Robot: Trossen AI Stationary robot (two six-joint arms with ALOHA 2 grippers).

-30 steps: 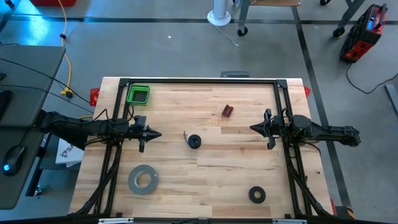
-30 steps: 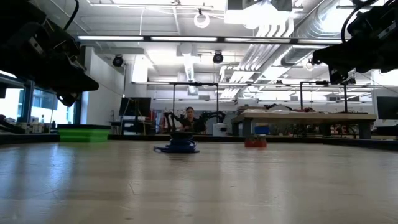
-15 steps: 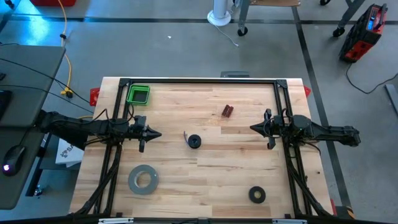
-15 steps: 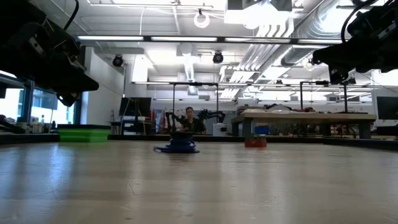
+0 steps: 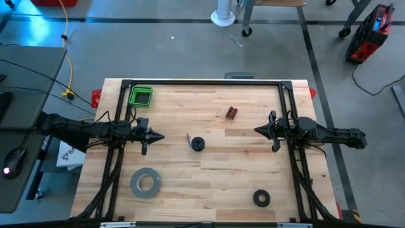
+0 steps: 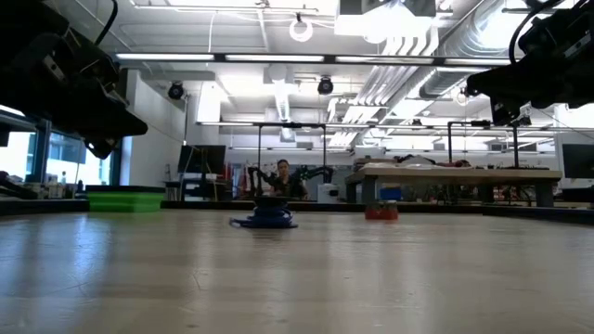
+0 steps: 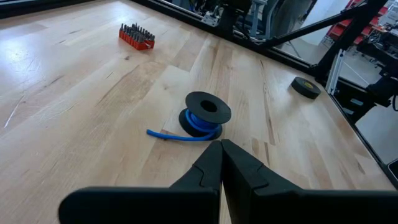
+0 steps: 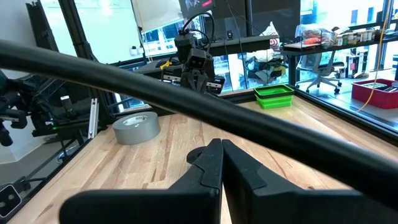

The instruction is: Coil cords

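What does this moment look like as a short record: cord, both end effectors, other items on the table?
cord: blue cord wound on a black spool, one loose end lying on the table, near its middle
left end effector: shut, empty, above the table, left of the cord
right end effector: shut, empty, right of the cord
other items: green bin, red bit holder, grey tape roll, black tape ring

Grey floor (image 5: 190,50), bright ceiling lights (image 6: 300,28)
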